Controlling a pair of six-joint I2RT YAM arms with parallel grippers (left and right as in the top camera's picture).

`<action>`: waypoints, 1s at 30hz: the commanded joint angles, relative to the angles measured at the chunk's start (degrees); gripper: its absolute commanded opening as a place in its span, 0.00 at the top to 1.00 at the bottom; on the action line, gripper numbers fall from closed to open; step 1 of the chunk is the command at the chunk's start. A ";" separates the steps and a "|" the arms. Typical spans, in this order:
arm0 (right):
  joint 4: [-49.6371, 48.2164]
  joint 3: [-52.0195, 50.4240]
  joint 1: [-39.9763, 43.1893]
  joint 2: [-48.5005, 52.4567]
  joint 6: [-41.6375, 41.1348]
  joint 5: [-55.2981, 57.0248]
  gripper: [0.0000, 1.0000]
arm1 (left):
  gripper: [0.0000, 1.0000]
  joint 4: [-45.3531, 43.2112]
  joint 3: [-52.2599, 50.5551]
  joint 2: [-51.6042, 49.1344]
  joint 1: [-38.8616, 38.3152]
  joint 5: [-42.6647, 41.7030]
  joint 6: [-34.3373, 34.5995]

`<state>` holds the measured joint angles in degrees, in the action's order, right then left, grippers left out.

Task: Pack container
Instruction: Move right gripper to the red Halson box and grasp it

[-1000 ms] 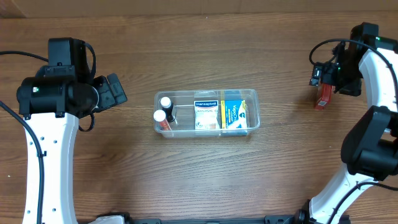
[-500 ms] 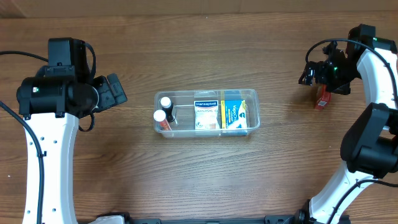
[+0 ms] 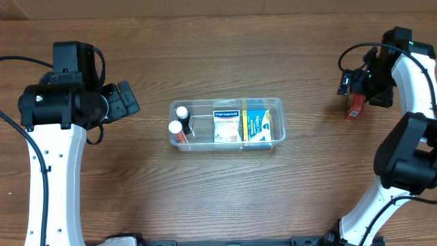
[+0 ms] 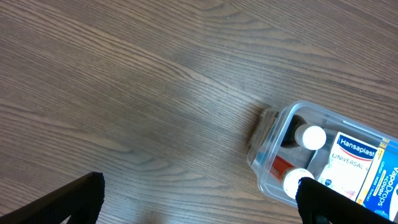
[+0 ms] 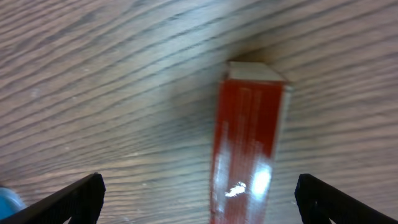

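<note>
the right gripper [image 5: 199,205] is hovering, jaws spread, over the red box [image 5: 249,143] lying between them, long axis across their closing line, while the container [image 3: 205,102] is sitting nearer the parted jaws of the left gripper [image 4: 199,205].

**Two labels readable, both in the container**

A white box [image 4: 356,163] inside the container [image 4: 267,134] carried a dark blue band reading "Hansaplast", with "UNIVERSAL" printed beneath it. Beside it, a blue box [image 4: 387,180] showed slanted white lettering that looked like "VAPODROPS", cut off by the frame edge. The finer print on both was too small to read. The red box [image 5: 249,137] was blurred, and no text on it was legible.
</note>
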<state>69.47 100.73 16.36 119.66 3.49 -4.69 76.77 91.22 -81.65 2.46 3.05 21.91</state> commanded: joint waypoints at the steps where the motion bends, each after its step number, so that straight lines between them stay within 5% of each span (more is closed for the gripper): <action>1: -0.55 -0.70 -0.37 0.92 8.07 -13.55 0.00 | 0.00 0.11 -0.11 -0.11 0.15 0.50 -1.36; 7: -0.37 -0.68 -0.20 0.92 9.29 -15.41 0.00 | 0.00 0.13 -0.11 -0.11 0.15 0.50 -1.36; 12: -2.14 -0.61 -0.55 0.92 -7.26 4.92 0.00 | 0.00 0.11 -0.11 -0.11 0.15 0.50 -1.33; 20: -9.07 -2.16 -9.33 0.92 -8.98 4.85 0.00 | 0.00 -0.13 -0.11 -0.11 0.15 0.44 -1.11; 30: -9.42 -2.16 -6.01 1.05 -12.48 4.85 0.00 | 0.00 -0.13 -0.11 -0.11 0.15 0.46 -1.11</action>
<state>60.10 98.83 10.59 120.51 -8.58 -0.32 76.73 91.22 -81.65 2.46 3.07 21.91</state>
